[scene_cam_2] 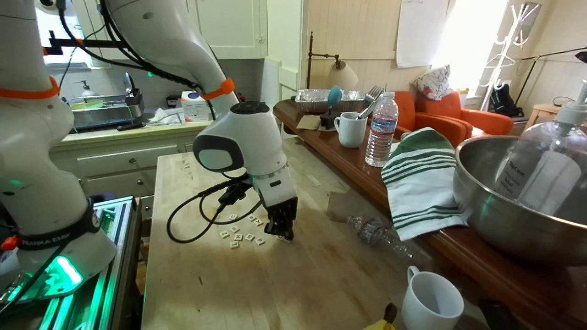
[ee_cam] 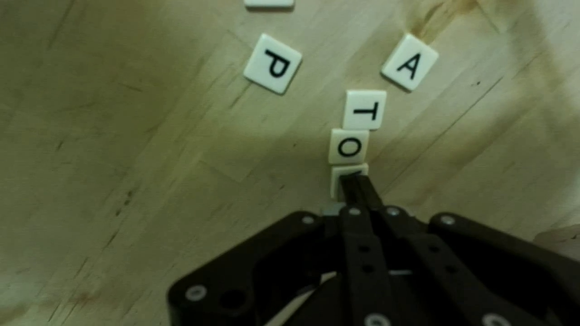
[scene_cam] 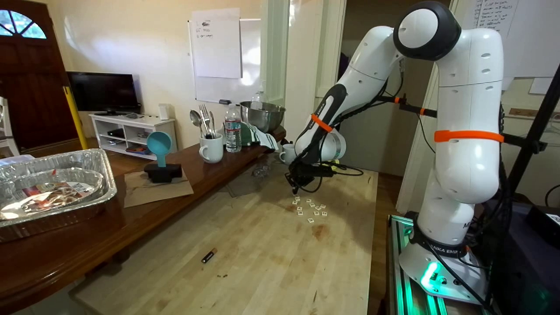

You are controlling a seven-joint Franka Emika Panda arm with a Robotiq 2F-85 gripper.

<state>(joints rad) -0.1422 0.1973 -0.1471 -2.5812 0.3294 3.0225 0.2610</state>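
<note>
Clenched fingers (ee_cam: 350, 192) over a part-hidden tile (ee_cam: 337, 179)

Fingers black, pressed together, no object between them. Tips hide most of that tile's letter in the wrist view; cannot tell whether they touch it. In line beyond it, nearly edge to edge: O tile (ee_cam: 349, 147), then T tile (ee_cam: 364, 110), the T stepped slightly sideways. Near the T, apart and turned askew: A tile (ee_cam: 410, 62). P tile (ee_cam: 273, 64) toward upper left of that view, also turned. All five lie flat on the pale wood tabletop (ee_cam: 158, 181).

In both exterior views, more white tiles (scene_cam_2: 238, 237) lie scattered near the fingers, toward the robot base (scene_cam_2: 64, 270).

In an exterior view, a clear plastic bottle (scene_cam_2: 371, 231) lies on its side below the raised brown ledge (scene_cam: 208, 177); a white mug (scene_cam_2: 433, 300) stands near it. Battery (scene_cam: 209, 255) lies well apart.

Up on the ledge: upright water bottle (scene_cam_2: 382, 130), mug of cutlery (scene_cam_2: 351, 130), striped cloth (scene_cam_2: 422, 188), steel bowl (scene_cam_2: 513, 224). Farther along, a foil tray (scene_cam: 103, 168).
</note>
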